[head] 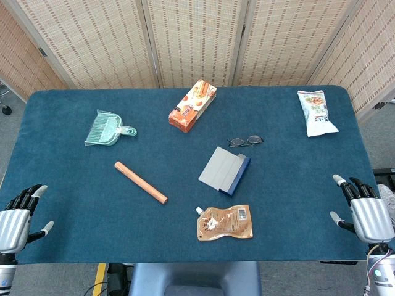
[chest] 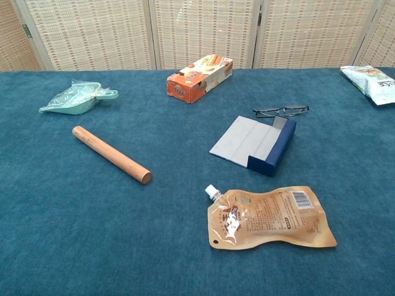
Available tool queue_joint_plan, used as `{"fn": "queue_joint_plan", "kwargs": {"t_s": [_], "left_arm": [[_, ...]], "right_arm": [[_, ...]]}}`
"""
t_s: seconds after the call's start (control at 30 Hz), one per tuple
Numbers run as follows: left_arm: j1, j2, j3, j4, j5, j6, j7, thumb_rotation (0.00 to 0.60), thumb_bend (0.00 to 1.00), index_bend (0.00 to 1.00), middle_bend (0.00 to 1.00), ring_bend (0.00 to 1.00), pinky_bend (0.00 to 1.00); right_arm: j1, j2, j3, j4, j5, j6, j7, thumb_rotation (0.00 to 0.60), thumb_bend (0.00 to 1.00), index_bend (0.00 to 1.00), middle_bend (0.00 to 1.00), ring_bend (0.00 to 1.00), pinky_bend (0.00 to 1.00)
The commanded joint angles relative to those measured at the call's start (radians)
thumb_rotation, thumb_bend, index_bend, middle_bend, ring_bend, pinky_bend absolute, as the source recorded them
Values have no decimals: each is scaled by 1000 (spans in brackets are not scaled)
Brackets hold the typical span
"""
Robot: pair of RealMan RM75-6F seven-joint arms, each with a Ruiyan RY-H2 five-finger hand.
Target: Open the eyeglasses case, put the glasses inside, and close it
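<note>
Eyeing the glasses (head: 245,141) first: thin wire frame, folded flat, light and easy to bend, likely to skid on the cloth. Best pinched at the bridge or along one rim, not by the lenses. They lie mid-table, just behind the case (head: 224,171), long axis running left to right, close to parallel with the table's (head: 74,179) far edge. The case looks stiff, grey flap lying spread flat with the navy box edge toward the right side; its long axis runs diagonally, far end tilted right. Take the case by its navy wall. Left hand (head: 18,216) and right hand (head: 364,209) both sit at the near corners, fingers (head: 31,192) spread, holding nothing, well apart from both items.
</note>
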Motion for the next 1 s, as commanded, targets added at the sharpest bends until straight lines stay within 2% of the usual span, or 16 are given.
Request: {"fn": "queue_joint_plan", "kwargs": {"t_s": [0.03,0.33,0.5,0.6,0.7,0.77,0.83,0.9,1.0], "left_arm": [[-2,-4,-1,5,2,0,-2,600,241,156,156,160,289],[-4,-7,-4,9,9,7,-7,600,241,158,156,160,289],[-1,-5,-2,4,14,14,-8,600,241,158,156,160,289],[4,-5,-1,3,19,24,-11,600,241,158,156,160,289],[7,-1,1,4,17,25,-13,600,241,158,156,160,289],[9,1,2,5,14,25,-14,600,241,159,156,160,289],[13,2,3,5,11,26,-16,600,241,159,156,160,289],[17,4,5,5,10,29,-18,600,240,161,156,160,289],[24,5,8,7,7,33,-20,600,241,162,156,160,289]], "right_arm": [[0,-3,1,3,-2,3,-1,600,196,136,287,193,234],[8,-5,2,5,-27,11,2,600,196,136,287,194,234],[48,-4,6,-3,-62,-24,-11,600,196,136,303,244,235],[85,-12,11,-8,-90,-56,-14,600,196,136,337,308,278],[133,-20,14,-17,-107,-115,-39,600,196,136,407,432,392],[167,-23,14,-28,-112,-167,-52,600,208,136,497,552,572],[212,-29,16,-42,-114,-236,-69,600,253,142,592,646,683],[262,-45,18,-41,-115,-308,-83,600,335,157,691,750,766],[336,-75,27,-35,-93,-421,-91,600,531,166,813,869,872]]}}
